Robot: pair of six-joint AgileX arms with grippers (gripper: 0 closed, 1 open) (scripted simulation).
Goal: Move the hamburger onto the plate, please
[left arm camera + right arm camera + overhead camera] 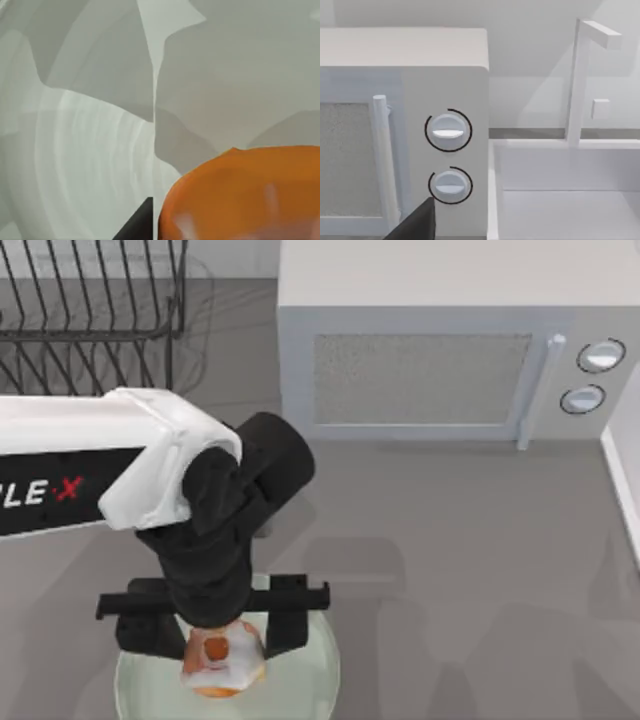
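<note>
The hamburger (222, 658), a small whitish bun with an orange-red spot, hangs just over the pale mint-green plate (312, 680) at the table's front left. My left gripper (218, 640) reaches down over the plate and is shut on the hamburger, one black finger on each side of it. The left wrist view has the hamburger's orange surface (240, 195) very close, with the glossy plate (75, 165) beneath it. A dark part of my right gripper (414, 225) appears in the right wrist view, facing the microwave's knobs.
A white microwave (420, 370) stands at the back centre and right, its handle and two knobs (600, 355) on its right side. A black wire rack (90, 310) fills the back left. A white sink with a faucet (580, 80) lies right of the microwave.
</note>
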